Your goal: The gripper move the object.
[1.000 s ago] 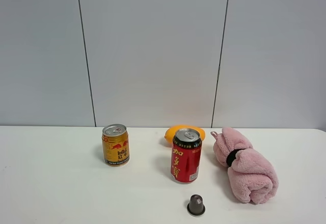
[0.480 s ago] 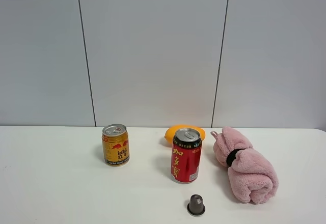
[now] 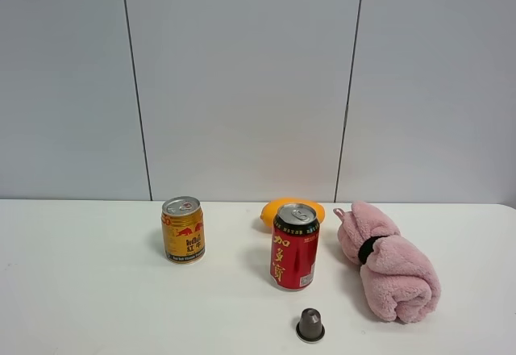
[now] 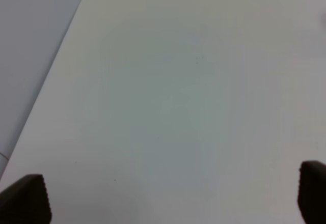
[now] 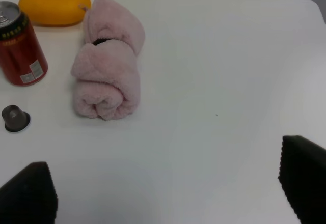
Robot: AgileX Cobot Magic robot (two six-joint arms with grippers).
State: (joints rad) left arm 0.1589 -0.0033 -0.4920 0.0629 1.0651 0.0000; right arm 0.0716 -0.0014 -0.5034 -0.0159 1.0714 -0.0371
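The pink fluffy rolled towel [image 3: 389, 265] lies on the white table at the right, cinched by a black band [image 3: 369, 248]. It also shows in the right wrist view [image 5: 107, 68]. My right gripper [image 5: 168, 193] is open and empty, its two black fingertips [image 5: 28, 193] wide apart, with the towel ahead of it and off to one side, well apart. My left gripper [image 4: 168, 198] is open and empty over bare table, fingertips [image 4: 25, 198] at the frame corners. Neither gripper shows in the exterior high view.
A red can [image 3: 294, 246] stands left of the towel, with a yellow-orange fruit-like thing [image 3: 282, 208] behind it. A gold can [image 3: 183, 229] stands further left. A small dark capsule [image 3: 310, 324] lies in front of the red can. The table's right edge [image 5: 318, 10] is beyond the towel.
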